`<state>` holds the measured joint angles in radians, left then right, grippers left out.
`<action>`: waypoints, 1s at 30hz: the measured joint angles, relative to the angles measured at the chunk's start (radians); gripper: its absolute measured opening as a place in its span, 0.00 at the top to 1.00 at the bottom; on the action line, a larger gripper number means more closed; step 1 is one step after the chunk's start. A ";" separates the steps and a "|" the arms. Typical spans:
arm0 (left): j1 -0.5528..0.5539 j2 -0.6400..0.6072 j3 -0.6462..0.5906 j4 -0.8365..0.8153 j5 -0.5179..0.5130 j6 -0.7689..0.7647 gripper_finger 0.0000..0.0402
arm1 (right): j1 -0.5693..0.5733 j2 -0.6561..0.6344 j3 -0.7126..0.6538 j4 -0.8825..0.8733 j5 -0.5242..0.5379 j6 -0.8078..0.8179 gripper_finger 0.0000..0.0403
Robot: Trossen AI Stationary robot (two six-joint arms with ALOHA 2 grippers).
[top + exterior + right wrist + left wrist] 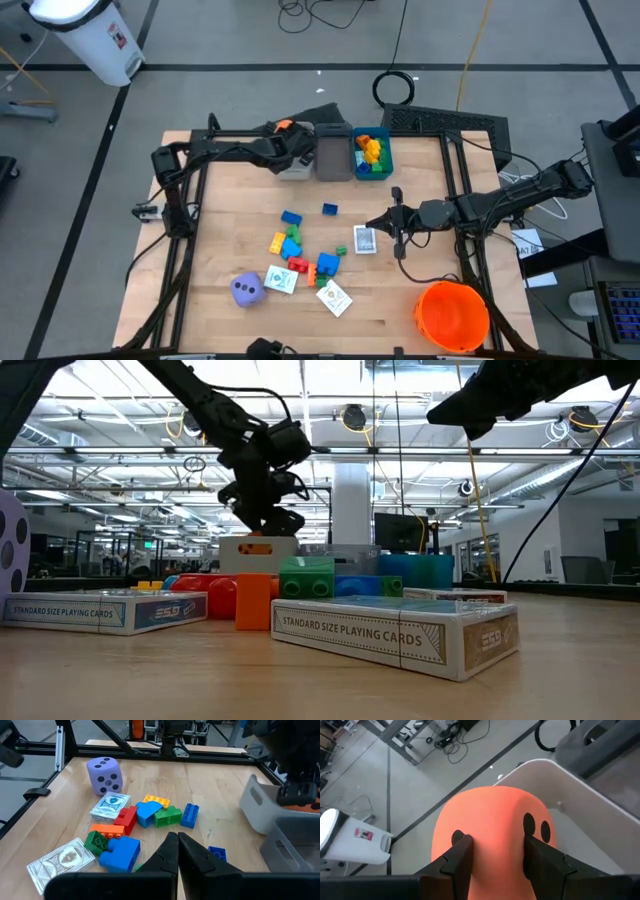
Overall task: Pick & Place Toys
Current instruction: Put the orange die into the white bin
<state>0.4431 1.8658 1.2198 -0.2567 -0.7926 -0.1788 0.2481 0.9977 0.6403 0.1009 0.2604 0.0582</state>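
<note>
My left gripper (292,133) is at the far middle of the table, shut on the orange soft die (490,827) partly inside the left grey bin (297,162). My right gripper (177,851) is shut and empty, hovering above the table (430,170) right of centre, beside a white card box (365,240). Blue, green, red, orange and yellow blocks (292,246) lie mid-table with the purple die (247,289) and two more card boxes (281,279) (334,297). Two blue blocks (291,217) (329,209) lie apart. My left gripper pinches the orange die between its two fingers (459,854), on two opposite sides (520,837) of the die. The fingers come slanting down from the table's left. The die is partly lowered into the grey bin's open top (580,805).
A middle grey bin (335,155) and a blue bin (384,170) holding yellow and orange blocks stand beside the left bin at the far edge. A big orange bucket (453,315) stands at the near right corner. Bare wood lies between the toys and the bins.
</note>
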 joint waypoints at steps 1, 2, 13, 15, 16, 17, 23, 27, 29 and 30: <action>0.000 0.001 0.000 0.005 0.006 0.000 0.59 | 0.000 0.000 0.000 0.000 0.000 0.000 1.00; 0.000 0.001 0.000 0.007 0.011 -0.006 0.59 | 0.000 0.000 0.000 0.000 0.000 0.000 1.00; 0.000 0.000 0.000 0.008 0.088 -0.045 0.59 | 0.000 0.000 0.000 0.000 0.000 0.000 1.00; 0.000 0.000 0.000 0.008 0.088 -0.060 0.59 | 0.000 0.000 0.000 0.000 0.000 -0.001 1.00; 0.000 0.000 0.000 0.008 0.089 -0.063 0.59 | 0.000 0.000 0.000 0.000 0.000 0.000 1.00; 0.001 0.000 0.000 0.008 0.089 -0.063 0.59 | 0.000 0.000 0.000 0.000 0.000 0.000 1.00; 0.001 0.000 0.000 0.008 0.129 -0.071 0.59 | 0.000 0.000 0.000 0.000 0.000 0.000 1.00; 0.001 0.000 0.000 0.006 0.130 -0.071 0.55 | 0.000 0.000 0.000 0.000 0.000 0.000 1.00; 0.001 0.000 0.000 0.000 0.131 -0.071 0.50 | 0.000 0.000 0.000 0.000 0.000 0.000 1.00; 0.001 -0.001 0.000 -0.003 0.133 -0.069 0.47 | 0.000 0.000 0.000 0.000 0.000 0.000 1.00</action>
<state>0.4438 1.8653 1.2198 -0.2597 -0.6592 -0.2482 0.2481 0.9977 0.6403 0.1013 0.2604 0.0578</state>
